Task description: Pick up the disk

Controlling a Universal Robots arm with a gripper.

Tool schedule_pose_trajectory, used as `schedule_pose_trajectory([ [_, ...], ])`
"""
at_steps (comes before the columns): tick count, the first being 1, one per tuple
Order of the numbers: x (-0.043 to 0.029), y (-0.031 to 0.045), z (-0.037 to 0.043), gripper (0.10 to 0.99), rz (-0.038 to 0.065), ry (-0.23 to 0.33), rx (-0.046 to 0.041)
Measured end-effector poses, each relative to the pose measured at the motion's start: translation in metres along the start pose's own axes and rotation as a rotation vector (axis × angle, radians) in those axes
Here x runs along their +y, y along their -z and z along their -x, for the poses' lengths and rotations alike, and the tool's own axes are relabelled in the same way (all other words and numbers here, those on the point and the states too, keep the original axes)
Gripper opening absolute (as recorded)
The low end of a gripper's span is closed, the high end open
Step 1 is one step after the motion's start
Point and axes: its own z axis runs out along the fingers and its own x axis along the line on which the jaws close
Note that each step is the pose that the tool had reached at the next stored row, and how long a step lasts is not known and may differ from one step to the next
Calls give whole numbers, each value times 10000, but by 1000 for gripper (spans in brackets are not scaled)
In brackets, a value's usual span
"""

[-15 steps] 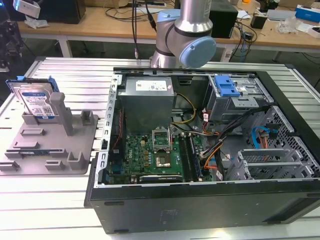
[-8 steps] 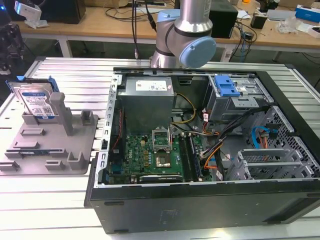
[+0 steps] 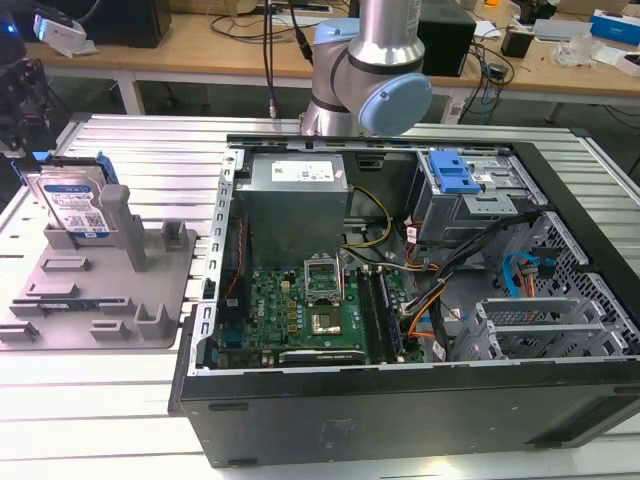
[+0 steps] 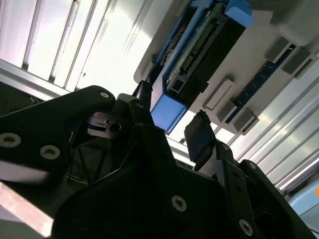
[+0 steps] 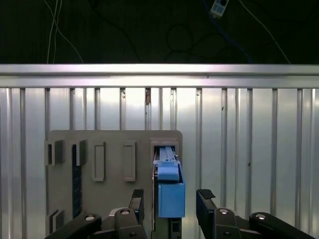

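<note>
At the exterior view's left, the disk (image 3: 73,203) stands on edge in a slot of the grey holder tray (image 3: 110,300), its white-and-blue label facing the camera and a blue side rail running along its upper edge. The tray lies flat on the slatted metal table (image 3: 150,150), with a grey upright post just beside the disk. Next to the tray, toward the exterior view's right, sits the open computer case (image 3: 400,410). Inside it, the power supply (image 3: 295,190) sits at the back, the green motherboard (image 3: 300,310) lies below it, and the blue-latched drive cage (image 3: 460,185) stands further right. The robot arm (image 3: 375,60) rises behind the case. In the first wrist view the gripper (image 5: 171,198) hangs over the tray (image 5: 109,144), its claw released. One dark finger (image 5: 137,199) stands on either side of the disk (image 5: 168,172), with a clear gap between each finger and the blue rail, so nothing is grasped. The second wrist view shows the same from a slant, with the gripper (image 4: 171,117) spread wide, the fingertips (image 4: 199,132) apart from the blue end of the disk (image 4: 199,50), and the disk seated in the tray (image 4: 259,50)
</note>
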Motion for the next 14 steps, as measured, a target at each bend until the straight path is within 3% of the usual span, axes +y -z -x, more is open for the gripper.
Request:
schedule_pose_trajectory([
  [14, 3, -146, 3, 541, -18, 50, 55],
])
